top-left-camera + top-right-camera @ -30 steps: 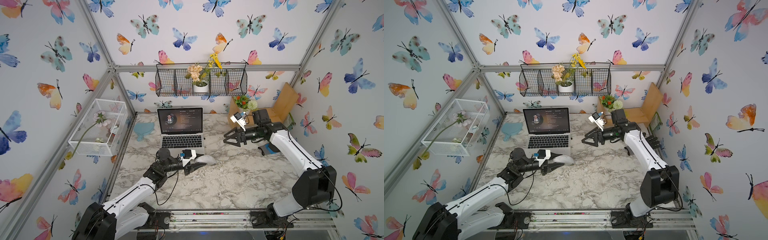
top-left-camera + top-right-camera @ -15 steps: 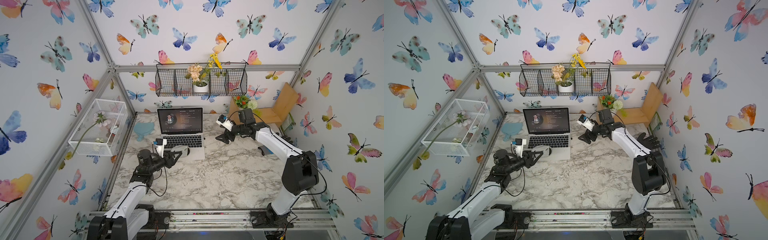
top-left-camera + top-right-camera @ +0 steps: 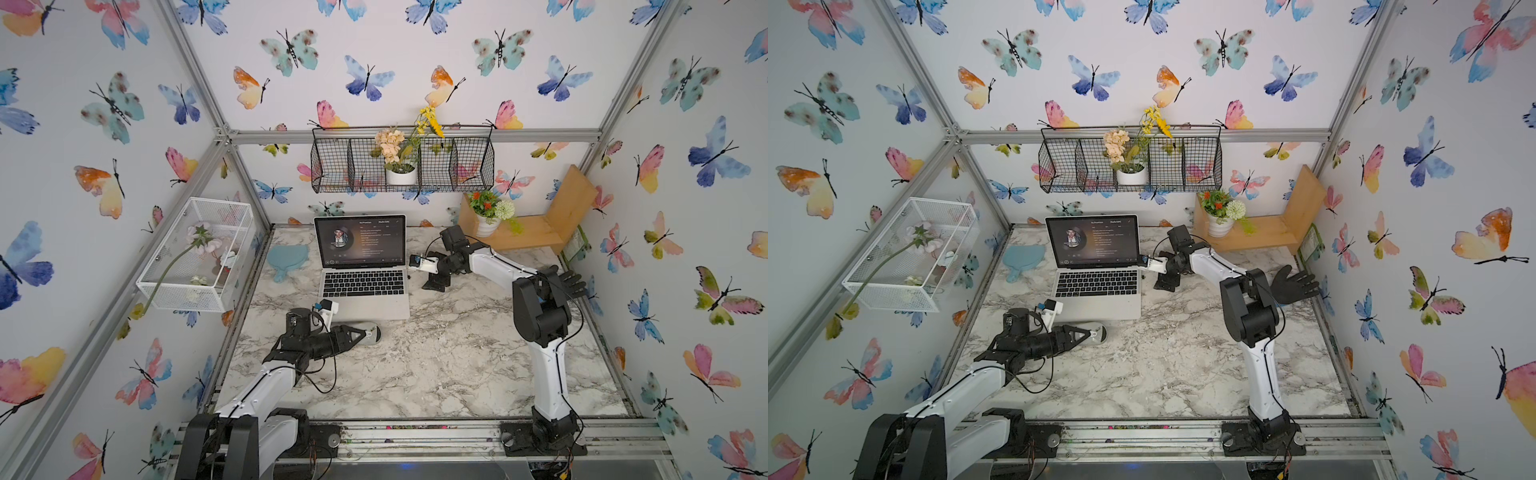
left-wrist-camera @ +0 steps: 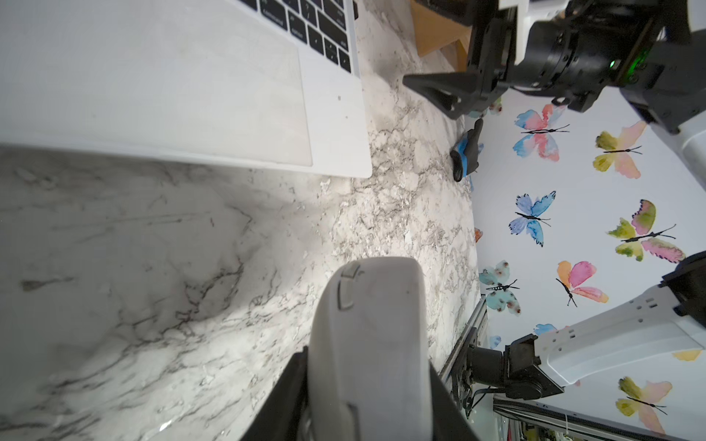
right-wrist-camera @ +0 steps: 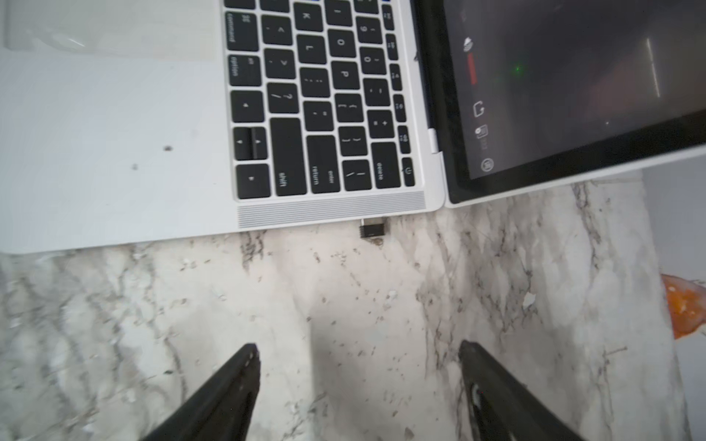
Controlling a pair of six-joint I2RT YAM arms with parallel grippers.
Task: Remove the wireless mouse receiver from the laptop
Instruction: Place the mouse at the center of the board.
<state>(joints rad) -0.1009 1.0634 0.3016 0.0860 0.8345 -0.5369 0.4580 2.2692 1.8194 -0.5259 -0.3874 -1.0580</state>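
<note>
My left hand (image 4: 366, 385) clamps the pale grey oval mouse (image 4: 368, 336) between black fingers (image 4: 282, 404); beyond it, apart, a corner of the slim silver laptop (image 4: 172, 95) lies on the marbled white counter (image 4: 153, 267).

Both top views look down from the front over the whole tabletop (image 3: 436, 374); both close, low wrist views share the laptop (image 5: 114, 152).

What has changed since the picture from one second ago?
The right claw, open, moved nearer the right edge of the laptop, facing the wireless mouse receiver. The left claw carried the mouse toward the robot's left, along the laptop's front. Laptop unmoved; receiver still plugged in.
</note>
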